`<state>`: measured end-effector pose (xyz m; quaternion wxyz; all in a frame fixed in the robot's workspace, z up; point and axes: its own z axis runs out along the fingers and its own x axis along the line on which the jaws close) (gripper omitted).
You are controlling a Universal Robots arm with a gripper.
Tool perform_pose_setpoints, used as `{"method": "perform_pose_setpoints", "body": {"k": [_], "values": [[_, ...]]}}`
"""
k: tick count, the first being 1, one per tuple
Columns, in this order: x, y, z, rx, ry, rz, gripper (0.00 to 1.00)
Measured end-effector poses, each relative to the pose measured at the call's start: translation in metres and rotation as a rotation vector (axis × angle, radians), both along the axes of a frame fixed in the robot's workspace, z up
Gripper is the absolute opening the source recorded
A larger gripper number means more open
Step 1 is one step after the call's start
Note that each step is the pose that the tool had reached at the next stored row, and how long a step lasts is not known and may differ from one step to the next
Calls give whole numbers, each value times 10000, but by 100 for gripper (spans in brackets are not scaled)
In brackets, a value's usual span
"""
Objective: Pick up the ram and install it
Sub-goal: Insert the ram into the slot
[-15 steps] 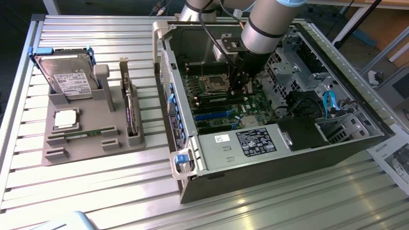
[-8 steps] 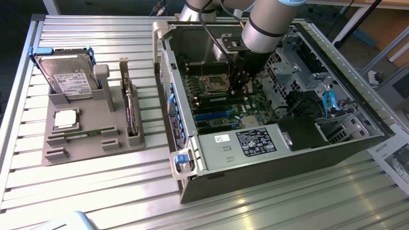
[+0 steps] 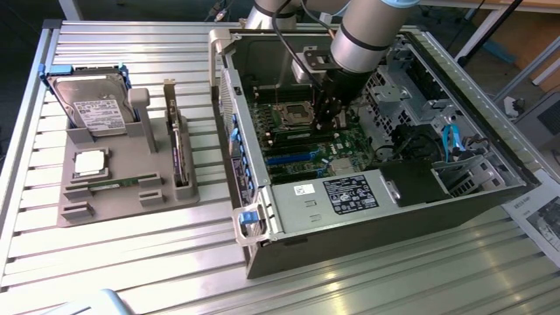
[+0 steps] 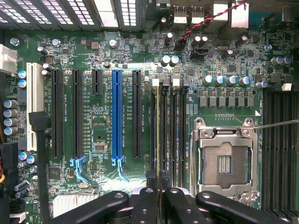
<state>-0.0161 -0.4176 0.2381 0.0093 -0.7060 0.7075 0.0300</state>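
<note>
**Gripper [image 3: 326, 125] pinched on the ram [image 4: 159, 140] at the memory slots**

Exterior view: the arm reaches down into the open computer case [image 3: 289, 246], its gripper low over the motherboard [image 3: 302, 157], just right of the processor socket. At the exterior view's left, a grey tray [image 3: 114, 210] holds a hard drive [image 3: 94, 108], and a green strip lies nearer the front.

Wrist view: the fingers [image 4: 145, 205] stand narrow, closed on the ram. It appears edge-on as a thin green line along the memory slots [image 4: 174, 135], between the blue expansion slot [image 4: 117, 114] and the empty processor socket [image 4: 225, 163].
</note>
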Motion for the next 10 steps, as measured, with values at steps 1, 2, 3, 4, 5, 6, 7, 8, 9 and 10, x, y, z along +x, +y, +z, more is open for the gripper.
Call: {"method": "perform_pose_setpoints", "body": {"k": [1, 2, 3, 4, 5, 6, 7, 8, 9, 10], "values": [[0, 0, 0, 0, 1, -10, 12], [0, 0, 0, 0, 1, -21, 12], [0, 0, 0, 0, 1, -36, 12], [0, 0, 0, 0, 1, -40, 12], [0, 0, 0, -1, 1, -41, 12], [0, 0, 0, 0, 0, -41, 12], [0, -1, 1, -1, 1, -41, 12], [-1, -3, 1, -2, 2, -42, 12], [-1, -4, 1, -2, 1, -43, 12], [-1, -4, 0, 0, 0, -43, 12]]}}
